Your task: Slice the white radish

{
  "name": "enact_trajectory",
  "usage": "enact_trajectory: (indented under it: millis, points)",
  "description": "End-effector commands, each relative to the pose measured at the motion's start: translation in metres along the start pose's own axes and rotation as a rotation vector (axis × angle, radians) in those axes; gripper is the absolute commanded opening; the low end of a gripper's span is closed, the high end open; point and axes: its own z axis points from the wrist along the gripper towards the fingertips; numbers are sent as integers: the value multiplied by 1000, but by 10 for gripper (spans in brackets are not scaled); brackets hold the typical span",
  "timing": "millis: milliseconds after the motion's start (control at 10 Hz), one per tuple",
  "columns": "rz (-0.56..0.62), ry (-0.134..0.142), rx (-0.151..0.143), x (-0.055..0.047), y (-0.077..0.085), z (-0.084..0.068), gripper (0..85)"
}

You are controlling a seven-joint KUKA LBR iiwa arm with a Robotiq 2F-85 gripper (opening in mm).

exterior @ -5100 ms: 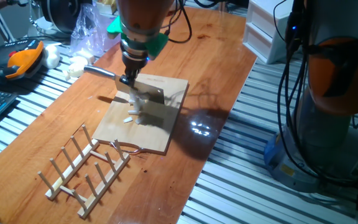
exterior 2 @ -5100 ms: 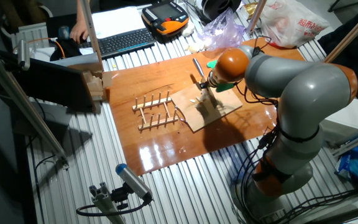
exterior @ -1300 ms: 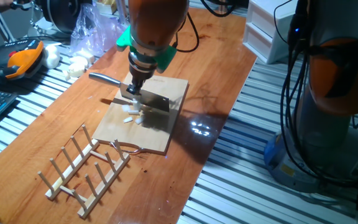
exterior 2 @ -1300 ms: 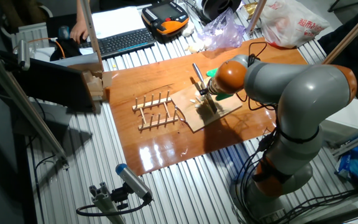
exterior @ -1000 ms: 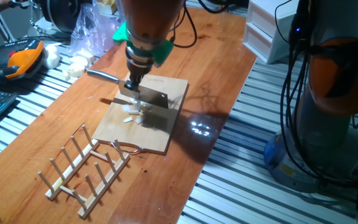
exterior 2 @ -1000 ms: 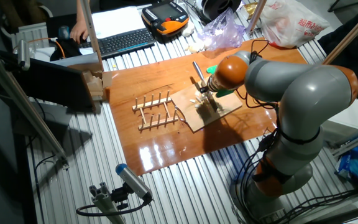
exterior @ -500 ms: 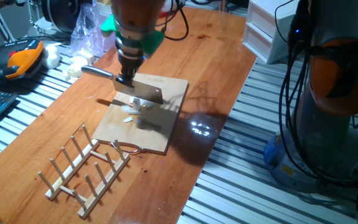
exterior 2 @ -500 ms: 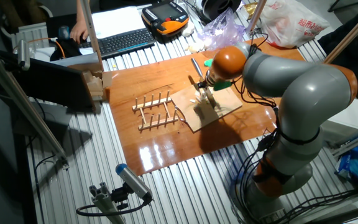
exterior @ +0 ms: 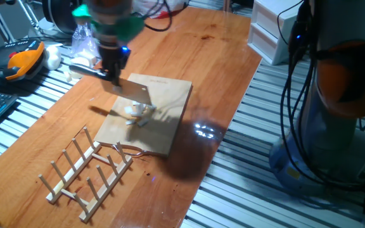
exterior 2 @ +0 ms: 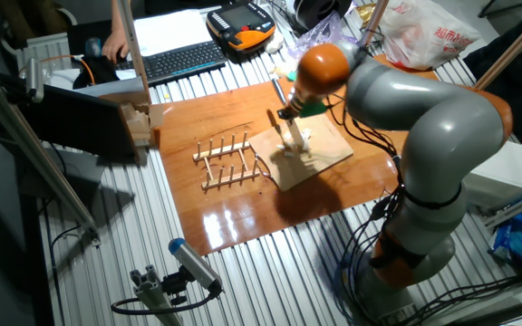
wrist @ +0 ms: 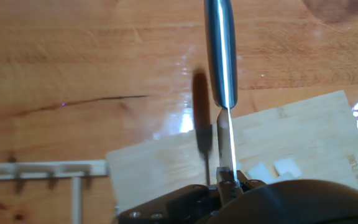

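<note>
Several small white radish pieces lie in a loose cluster on the wooden cutting board. My gripper hangs above the board's far left corner, shut on a steel knife whose blade is lifted clear of the pieces. The other fixed view shows the gripper behind the radish pieces on the board. Looking along the fingers, I see the knife edge-on, running away from my gripper. Two radish pieces lie just to the right on the board.
A wooden dish rack stands near the board's front left corner. Bigger white lumps and a clear plastic bag sit at the table's back left, beside an orange teach pendant. The table's right edge drops to a slatted metal surface.
My gripper has risen and swung left with the knife, from over the radish pieces to the board's far left corner. The pieces have stayed where they were.
</note>
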Motion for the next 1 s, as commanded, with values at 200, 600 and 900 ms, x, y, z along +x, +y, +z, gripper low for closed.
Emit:
enact_trajectory:
  millis: [200, 600, 900]
  points:
    - [25, 7, 33, 2, 36, -8, 0]
    - [-100, -27, -16, -16, 3, -21, 0]
    - [-120, -101, -46, -19, 4, -26, 0]
